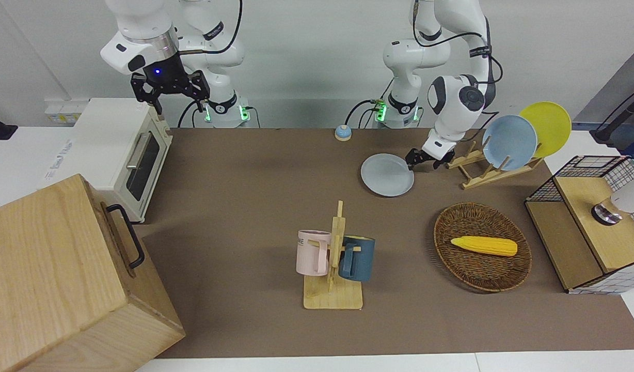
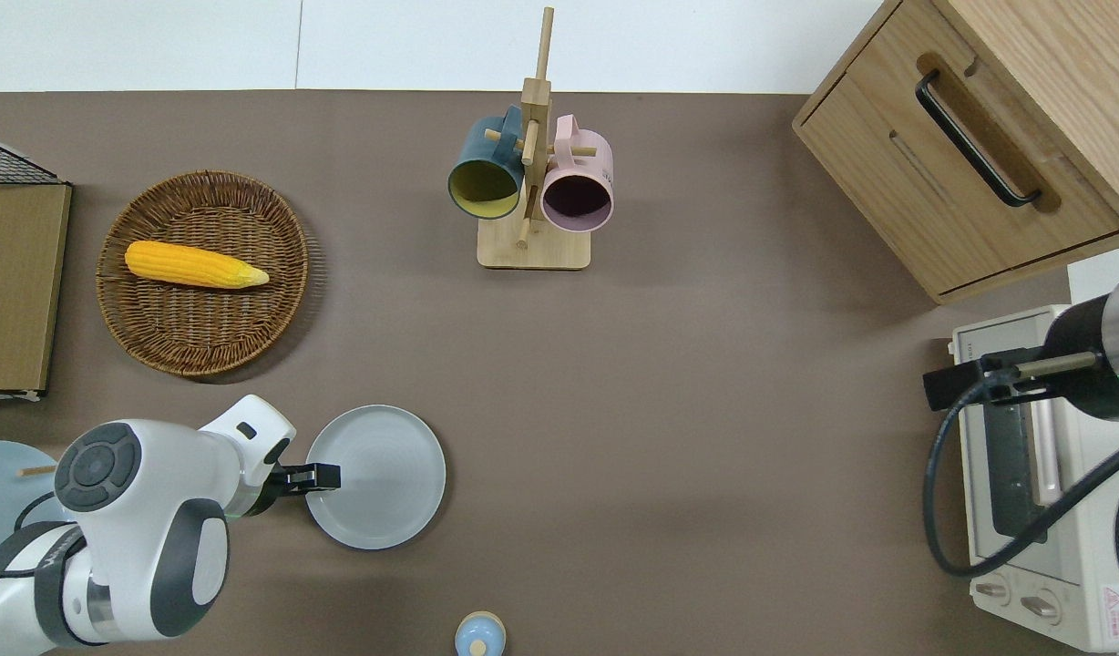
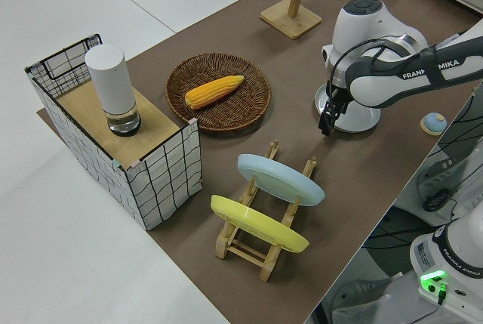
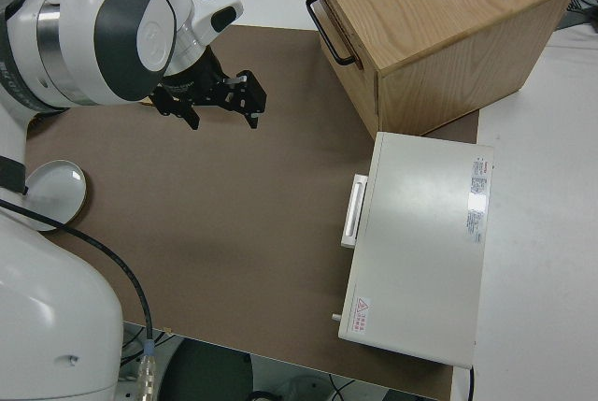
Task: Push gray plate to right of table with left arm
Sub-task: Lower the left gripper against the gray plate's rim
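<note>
Brown surface (image 2: 705, 410) first: from above, we see the left hand (image 2: 327, 475) reach over the gray plate's (image 2: 377, 476) rim; from the front they just touch. Its fingers are spread wide. Right arm is parked.

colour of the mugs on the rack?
Pink mug and dark blue mug; front view.
</note>
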